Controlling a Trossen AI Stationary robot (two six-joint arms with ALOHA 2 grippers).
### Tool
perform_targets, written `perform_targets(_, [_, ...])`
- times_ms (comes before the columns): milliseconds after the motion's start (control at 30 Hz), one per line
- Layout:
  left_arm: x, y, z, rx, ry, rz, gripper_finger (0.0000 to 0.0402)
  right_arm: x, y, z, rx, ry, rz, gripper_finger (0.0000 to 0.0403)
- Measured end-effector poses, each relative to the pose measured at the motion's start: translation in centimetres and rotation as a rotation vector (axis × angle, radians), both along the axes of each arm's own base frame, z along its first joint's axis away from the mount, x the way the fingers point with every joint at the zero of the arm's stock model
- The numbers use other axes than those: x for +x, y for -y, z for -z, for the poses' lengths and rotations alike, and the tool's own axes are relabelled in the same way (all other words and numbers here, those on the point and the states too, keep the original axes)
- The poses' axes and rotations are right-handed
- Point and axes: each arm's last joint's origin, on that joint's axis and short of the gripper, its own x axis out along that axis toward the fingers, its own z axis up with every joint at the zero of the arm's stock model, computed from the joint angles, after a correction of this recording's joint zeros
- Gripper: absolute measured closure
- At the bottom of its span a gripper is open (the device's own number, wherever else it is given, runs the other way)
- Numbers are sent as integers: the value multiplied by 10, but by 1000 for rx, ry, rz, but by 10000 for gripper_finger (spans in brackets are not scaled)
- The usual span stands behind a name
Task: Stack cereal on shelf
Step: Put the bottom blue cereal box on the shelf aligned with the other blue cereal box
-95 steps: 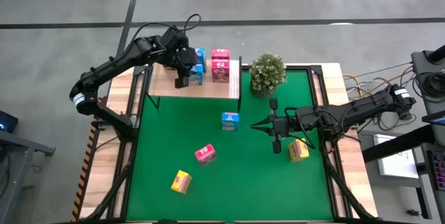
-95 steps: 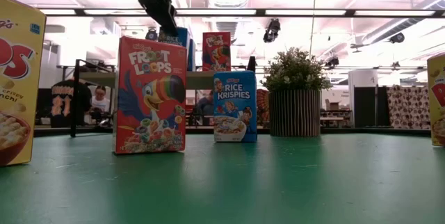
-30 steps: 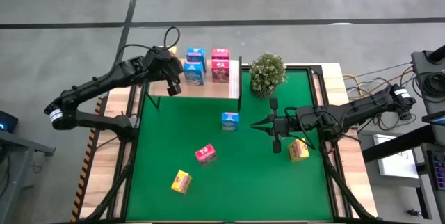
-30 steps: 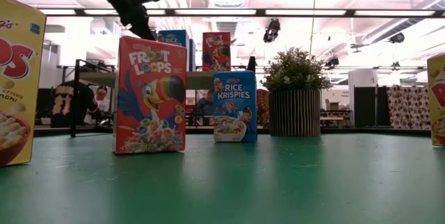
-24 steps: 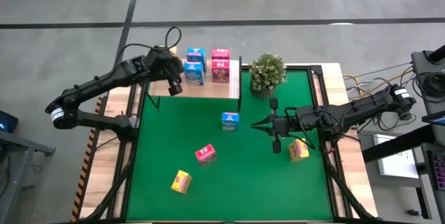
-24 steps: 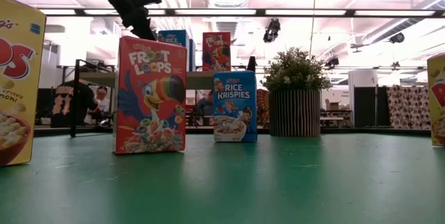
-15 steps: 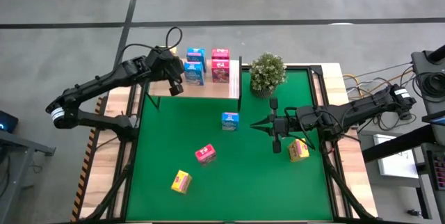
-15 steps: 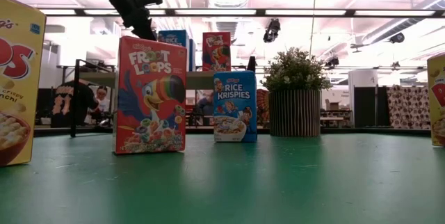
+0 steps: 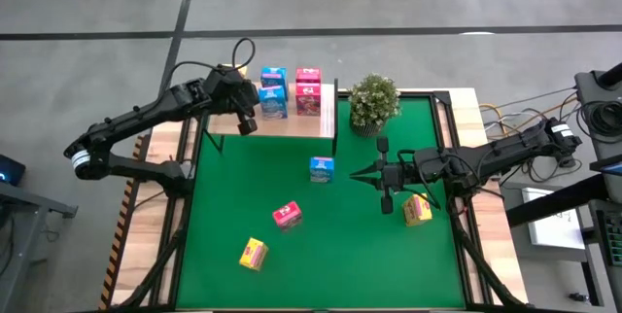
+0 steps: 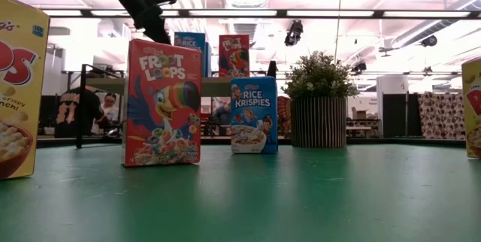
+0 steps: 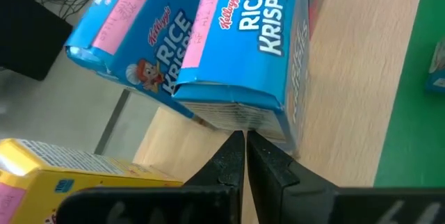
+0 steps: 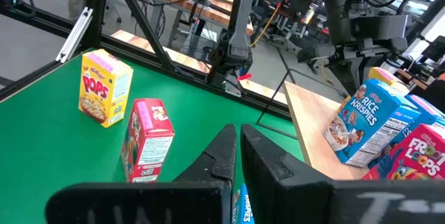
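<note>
With my left gripper (image 9: 249,124) pinched shut and empty just over the shelf's left part, several cereal boxes (image 9: 273,102) sit shelved, while four (image 9: 288,215) wait on the mat, nearer my shut, idle right gripper (image 9: 383,174).

Glossy printed cardboard cereal boxes (image 11: 236,50), pale matt wood-grain shelf (image 11: 348,78), smooth green mat (image 9: 340,255).

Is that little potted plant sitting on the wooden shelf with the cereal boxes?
No, the potted plant stands on the green mat, just beside the shelf.
</note>
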Motion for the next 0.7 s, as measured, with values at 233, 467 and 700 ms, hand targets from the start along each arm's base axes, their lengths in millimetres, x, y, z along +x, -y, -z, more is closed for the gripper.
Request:
perform_targets(233, [3, -2, -3, 25, 39, -1, 402, 0, 0, 0, 2, 0, 0, 390])
perform_targets(467, [1, -2, -3, 38, 21, -50, 402, 0, 0, 0, 2, 0, 0, 390])
perform_targets(700, [-9, 9, -7, -18, 49, -111, 401, 0, 0, 0, 1, -2, 0, 390])
